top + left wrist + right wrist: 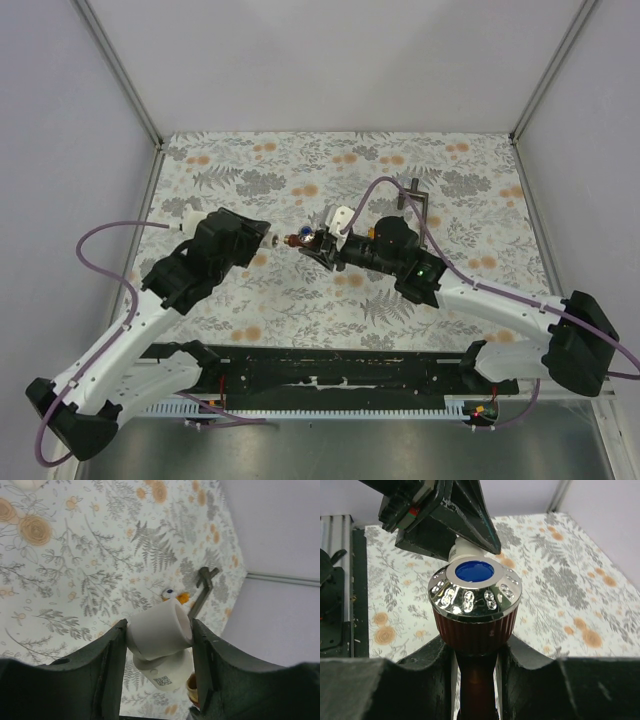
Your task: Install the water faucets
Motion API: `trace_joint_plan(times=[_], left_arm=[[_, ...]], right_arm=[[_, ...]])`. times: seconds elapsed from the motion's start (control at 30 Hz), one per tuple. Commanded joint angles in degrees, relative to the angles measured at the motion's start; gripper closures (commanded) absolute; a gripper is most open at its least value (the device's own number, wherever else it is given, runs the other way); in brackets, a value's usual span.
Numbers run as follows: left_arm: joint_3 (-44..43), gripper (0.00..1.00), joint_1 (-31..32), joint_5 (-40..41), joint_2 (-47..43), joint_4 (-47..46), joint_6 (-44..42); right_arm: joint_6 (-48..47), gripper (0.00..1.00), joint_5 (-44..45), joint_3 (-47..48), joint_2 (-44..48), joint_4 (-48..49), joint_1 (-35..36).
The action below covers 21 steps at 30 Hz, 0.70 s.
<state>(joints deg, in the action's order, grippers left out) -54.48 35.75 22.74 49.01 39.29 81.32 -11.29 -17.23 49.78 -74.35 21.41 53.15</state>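
My right gripper point(314, 243) is shut on the reddish-brown faucet point(299, 238) and holds it above the table, pointing left. In the right wrist view the fingers point(432, 662) clamp its dark red stem below the ribbed knob point(476, 625), which has a chrome top and a blue centre. My left gripper point(266, 240) is shut on a white elbow fitting point(159, 630) and faces the faucet from a short gap away. The orange faucet point(182, 598) lies on the table beyond.
The dark grey T-shaped tool point(413, 196) stands on the floral tablecloth behind the right gripper; it also shows in the left wrist view point(204, 582). A black rail point(330, 372) runs along the near edge. Pale walls close in the back and sides.
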Motion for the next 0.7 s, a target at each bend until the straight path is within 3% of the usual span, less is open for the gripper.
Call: trace_joint_plan(times=[0.0,0.3,0.57,0.67], left_arm=[[3.23,0.98,0.2,2.23,5.55,0.18,-2.92],[9.48,0.92,0.11,1.34,21.19,-4.92,-3.01],[10.53,0.79,0.11,-3.22,33.06,-10.19,-0.02],[11.41,0.67,0.2,-5.6,35.44,-11.6,0.68]], right_arm=[[1.7,1.0,8.7,-2.75,7.18,-4.34,0.12],[6.63,1.0,14.42,-8.38,15.19,-13.76,0.12],[5.93,1.0,15.65,-9.96,15.99,-13.85,0.03],[6.45,1.0,16.27,-9.44,15.64,-15.25,0.03]])
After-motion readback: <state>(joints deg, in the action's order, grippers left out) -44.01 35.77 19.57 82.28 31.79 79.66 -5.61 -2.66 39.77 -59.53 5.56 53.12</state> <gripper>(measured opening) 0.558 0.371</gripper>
